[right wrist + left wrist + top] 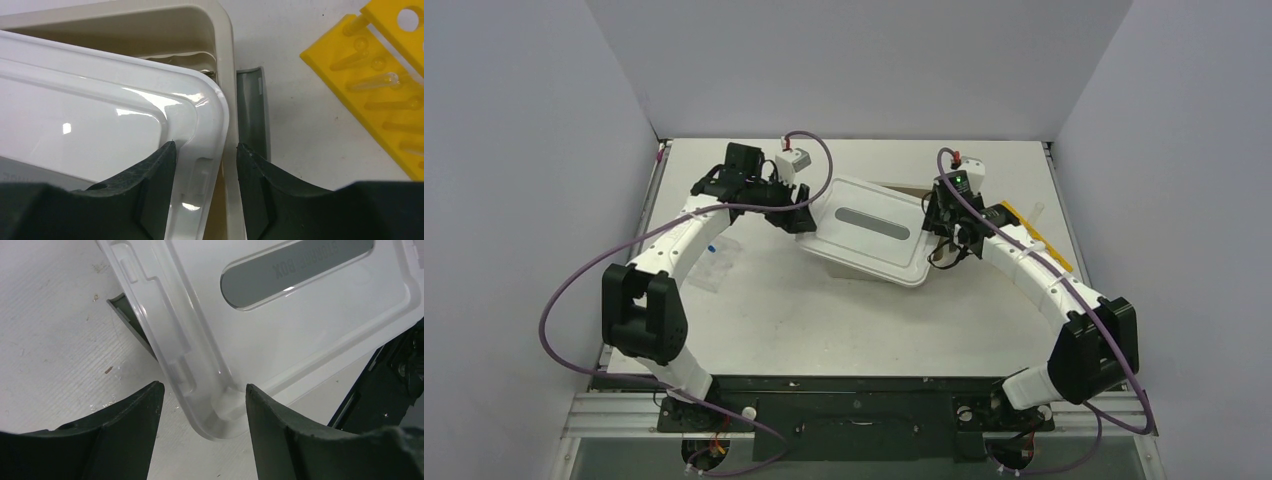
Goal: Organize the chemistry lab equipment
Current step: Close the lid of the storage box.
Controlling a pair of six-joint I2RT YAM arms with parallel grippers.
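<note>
White plastic lid (854, 250) lies askew on beige tub (150, 25), long axis btwn the arms. Left gripper (202, 386) spread round one corner; right gripper (206, 145) snug on opposite rim — clamped or not, can't tell. Clear tubes (385, 79) in yellow rack (325, 60) sit beside tub, nearer right arm.

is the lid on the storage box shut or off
Not shut. The white lid sits askew: in the right wrist view, the corner rim of the beige tub shows bare beyond the lid's edge.
</note>
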